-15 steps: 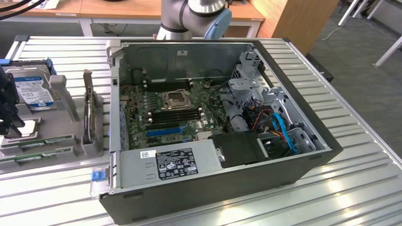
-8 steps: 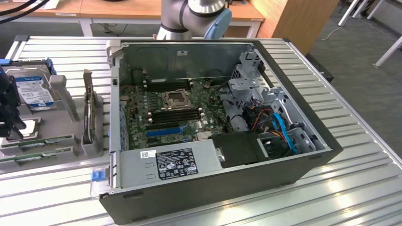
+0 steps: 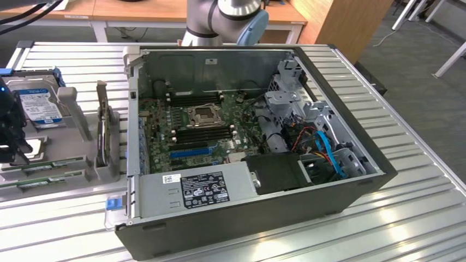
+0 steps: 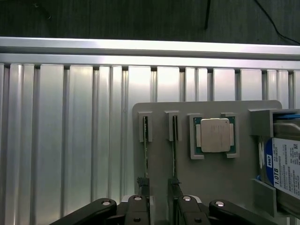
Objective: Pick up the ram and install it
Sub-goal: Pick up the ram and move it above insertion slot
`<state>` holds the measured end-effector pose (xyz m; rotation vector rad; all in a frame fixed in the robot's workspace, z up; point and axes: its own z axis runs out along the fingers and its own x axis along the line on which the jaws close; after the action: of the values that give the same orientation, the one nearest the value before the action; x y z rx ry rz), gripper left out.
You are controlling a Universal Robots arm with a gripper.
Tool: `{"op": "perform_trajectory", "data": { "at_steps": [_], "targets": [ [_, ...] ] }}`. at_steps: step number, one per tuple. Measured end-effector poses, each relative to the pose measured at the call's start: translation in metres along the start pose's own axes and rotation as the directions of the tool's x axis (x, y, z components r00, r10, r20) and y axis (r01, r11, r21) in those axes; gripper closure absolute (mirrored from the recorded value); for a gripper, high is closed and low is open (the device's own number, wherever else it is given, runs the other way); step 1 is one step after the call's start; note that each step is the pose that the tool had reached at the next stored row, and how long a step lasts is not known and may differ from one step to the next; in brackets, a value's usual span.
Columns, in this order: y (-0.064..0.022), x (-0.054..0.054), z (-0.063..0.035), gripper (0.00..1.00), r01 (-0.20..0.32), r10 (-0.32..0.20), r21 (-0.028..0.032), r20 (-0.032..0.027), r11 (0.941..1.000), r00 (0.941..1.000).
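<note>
ram (image 4: 145, 140): green stick standing on edge in a slot of the grey holder (image 4: 220, 178)
second stick (image 4: 174, 140): just beside it, in the next slot
gripper (image 4: 161, 211): jaws spread wide, grasping nothing, above the sticks' ends
cpu (image 4: 215, 135): in the holder's recess
hard drive (image 4: 286, 168): at the holder's edge
table (image 4: 70, 140): slatted metal, under the holder

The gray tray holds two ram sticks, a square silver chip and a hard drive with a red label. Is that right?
Not quite. The hard drive has a blue label, not red; the wrist view shows it. The rest is right: the gray tray holds two ram sticks and a square silver chip.
</note>
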<state>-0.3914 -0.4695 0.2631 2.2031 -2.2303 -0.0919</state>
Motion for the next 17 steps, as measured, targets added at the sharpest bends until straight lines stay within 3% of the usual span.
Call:
{"op": "perform_trajectory", "data": {
  "at_steps": [17],
  "targets": [
    [-0.0009,0.003,0.0200,0.70,0.000,0.000,0.0000,0.0000,1.0000,1.0000]
  ]
}}
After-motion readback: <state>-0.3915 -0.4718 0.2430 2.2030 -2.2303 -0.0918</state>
